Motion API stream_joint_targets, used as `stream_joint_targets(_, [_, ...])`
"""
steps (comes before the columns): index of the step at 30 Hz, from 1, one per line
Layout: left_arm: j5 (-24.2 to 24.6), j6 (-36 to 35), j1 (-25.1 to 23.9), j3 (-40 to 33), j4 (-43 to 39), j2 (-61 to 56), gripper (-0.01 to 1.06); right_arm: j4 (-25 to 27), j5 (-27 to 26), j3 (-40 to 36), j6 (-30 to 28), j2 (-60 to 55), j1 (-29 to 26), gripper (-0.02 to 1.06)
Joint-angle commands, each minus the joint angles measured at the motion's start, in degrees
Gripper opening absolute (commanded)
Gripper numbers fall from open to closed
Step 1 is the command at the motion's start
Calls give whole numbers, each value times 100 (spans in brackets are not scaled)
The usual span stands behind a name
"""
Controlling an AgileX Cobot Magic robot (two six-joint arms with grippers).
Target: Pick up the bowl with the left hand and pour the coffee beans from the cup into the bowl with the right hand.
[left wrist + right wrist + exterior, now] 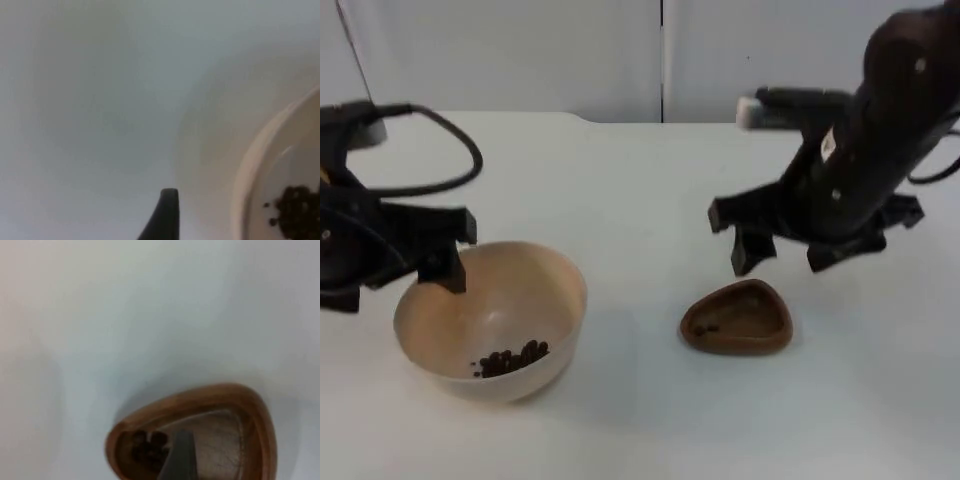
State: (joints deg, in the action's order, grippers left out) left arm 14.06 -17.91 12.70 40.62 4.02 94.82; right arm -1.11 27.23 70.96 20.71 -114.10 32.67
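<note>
A beige bowl (510,300) stands on the white table at the left, with a small heap of coffee beans (512,358) inside. My left gripper (395,280) is open at the bowl's left rim, one finger over the rim and holding nothing. In the left wrist view the bowl's rim (260,165) and beans (295,205) lie beside a black fingertip (167,210). A brown wooden cup (738,320) sits upright on the table at the right. My right gripper (790,255) hangs open just above and behind it. The right wrist view shows the cup (250,410) holding a few beans (147,447).
The grey partition wall (660,55) closes off the table at the back. Bare white table top (630,200) lies between the two arms and in front of the bowl and cup.
</note>
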Motion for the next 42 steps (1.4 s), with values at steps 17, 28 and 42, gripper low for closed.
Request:
stream_joint_targets(17, [402, -30, -14, -26, -204, -3012, 80, -24, 441, -5, -1173, 2669, -19, 67])
stream_joint_targets(28, [830, 151, -14, -26, -356, -4360, 80, -24, 715, -17, -1434, 3437, -19, 67])
stream_joint_targets(42, [1735, 608, -14, -26, -356, -5794, 80, -3, 1085, -200, -1462, 4175, -8, 67])
